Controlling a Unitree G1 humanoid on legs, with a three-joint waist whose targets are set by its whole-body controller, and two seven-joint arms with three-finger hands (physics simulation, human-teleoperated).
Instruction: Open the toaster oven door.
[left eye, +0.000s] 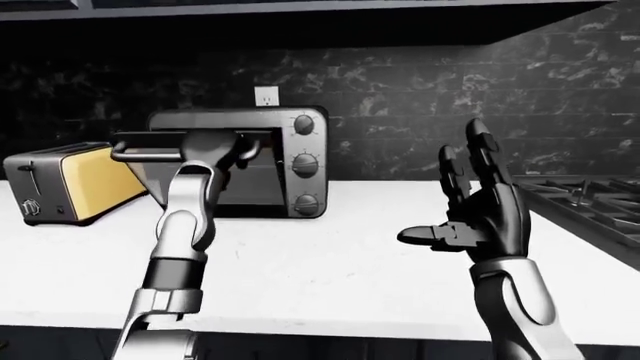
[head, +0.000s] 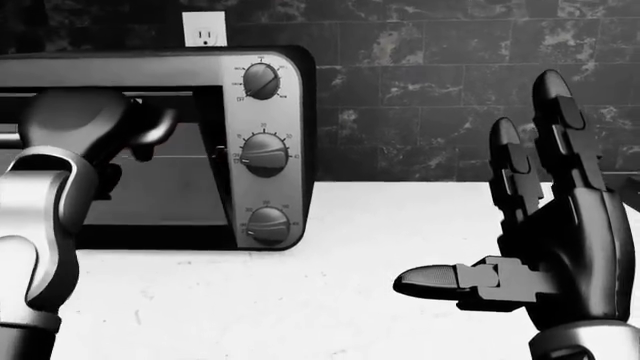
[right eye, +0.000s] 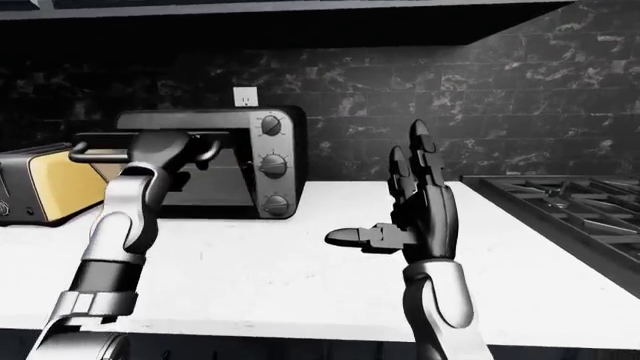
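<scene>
The left hand (left eye: 215, 150) is up at the toaster oven door handle (left eye: 150, 148), its dark fingers (head: 150, 127) curled about the bar near its right end, though whether they fully close round it I cannot tell, since the wrist covers the grip in every view; the handle stands out from the oven's face toward the camera, with the top edge of the door (left eye: 255, 176) tipped a little away from the frame; the silver forearm rises from the bottom left of the left-eye view and crosses the near counter edge. The right hand (left eye: 480, 206) hangs free above the white counter (left eye: 330, 262), fingers (head: 555, 112) spread and pointing up, thumb stretched toward the view's left, holding nothing and well apart from the oven. The toaster oven (left eye: 300, 120) sits on the counter against the dark marble wall, three knobs (head: 265, 154) stacked down its right panel, a wall outlet (left eye: 266, 95) just above it; a yellow-sided toaster (left eye: 65, 180) stands just beside it at the left; a gas cooktop (right eye: 560, 199) lies at the right edge of the counter; bare counter lies between the oven's right side and the cooktop, and between the oven and the near edge.
</scene>
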